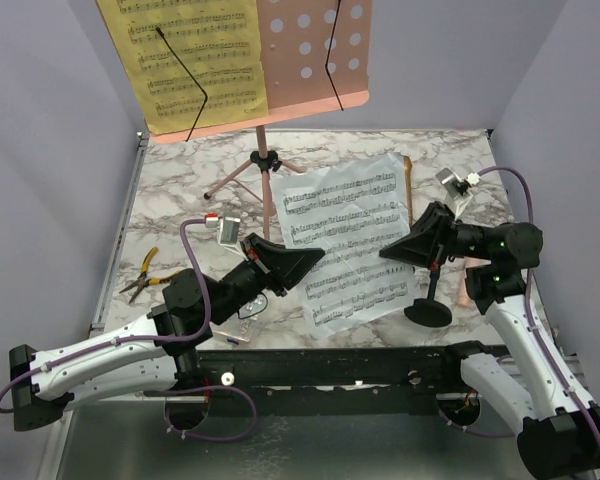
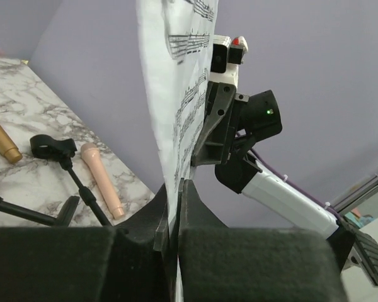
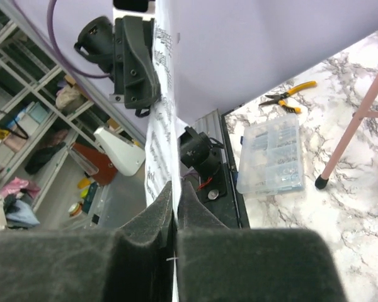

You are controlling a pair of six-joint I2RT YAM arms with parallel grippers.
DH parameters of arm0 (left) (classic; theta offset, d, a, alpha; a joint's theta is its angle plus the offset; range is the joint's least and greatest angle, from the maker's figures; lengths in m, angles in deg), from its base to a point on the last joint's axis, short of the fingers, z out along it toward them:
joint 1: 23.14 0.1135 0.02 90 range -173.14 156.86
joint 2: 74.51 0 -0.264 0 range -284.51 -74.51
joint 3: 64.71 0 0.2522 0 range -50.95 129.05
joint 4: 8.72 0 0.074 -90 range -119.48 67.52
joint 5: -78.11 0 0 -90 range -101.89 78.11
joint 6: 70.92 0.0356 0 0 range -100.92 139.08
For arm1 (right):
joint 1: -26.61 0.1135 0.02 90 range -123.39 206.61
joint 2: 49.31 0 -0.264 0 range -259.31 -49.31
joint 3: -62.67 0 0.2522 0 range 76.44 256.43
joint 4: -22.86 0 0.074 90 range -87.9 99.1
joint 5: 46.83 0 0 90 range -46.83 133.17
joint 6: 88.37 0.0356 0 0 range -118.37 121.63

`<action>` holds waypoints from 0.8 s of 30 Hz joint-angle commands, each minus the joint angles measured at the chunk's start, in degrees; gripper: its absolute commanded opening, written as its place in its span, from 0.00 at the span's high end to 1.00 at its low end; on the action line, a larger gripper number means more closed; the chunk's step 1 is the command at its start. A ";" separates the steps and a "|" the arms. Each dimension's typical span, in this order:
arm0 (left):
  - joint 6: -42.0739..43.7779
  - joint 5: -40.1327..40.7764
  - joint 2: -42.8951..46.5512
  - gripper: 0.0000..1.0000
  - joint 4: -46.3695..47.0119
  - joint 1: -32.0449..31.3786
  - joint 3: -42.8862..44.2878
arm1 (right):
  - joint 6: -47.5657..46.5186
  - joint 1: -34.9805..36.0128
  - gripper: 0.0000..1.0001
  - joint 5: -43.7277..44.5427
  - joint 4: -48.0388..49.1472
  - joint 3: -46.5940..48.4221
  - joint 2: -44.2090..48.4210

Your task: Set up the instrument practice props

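Note:
The white sheet-music page (image 1: 350,240) hangs in the air between my arms. My left gripper (image 1: 315,258) is shut on its left edge, and my right gripper (image 1: 385,250) is shut on its right edge. The page shows edge-on in the left wrist view (image 2: 176,94) and in the right wrist view (image 3: 159,126). The pink perforated music rack (image 1: 315,50) stands at the back on tripod legs, with the yellow page (image 1: 195,60) on its left half. A black mic holder (image 1: 428,310) stands by my right arm. A pink microphone (image 2: 101,178) and a gold microphone (image 2: 0,139) lie on the table.
Yellow-handled pliers (image 1: 145,272) lie at the left edge. A clear plastic compartment box (image 3: 271,157) of screws sits near the left arm's base. A second black mic holder (image 2: 60,157) lies by the first one. Grey walls close in the table.

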 commanded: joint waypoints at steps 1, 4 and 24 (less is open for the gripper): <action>4.25 1.60 0.67 1.00 1.51 -0.01 1.27 | -10.58 0.31 0.91 5.30 -15.78 5.02 0.64; 6.20 2.22 1.30 1.00 -0.05 0.03 1.44 | -16.17 0.35 0.70 9.66 -25.25 8.05 0.45; 15.09 15.21 -8.20 1.00 -57.12 -0.03 24.26 | -31.63 0.30 0.24 47.62 -59.78 28.12 -12.61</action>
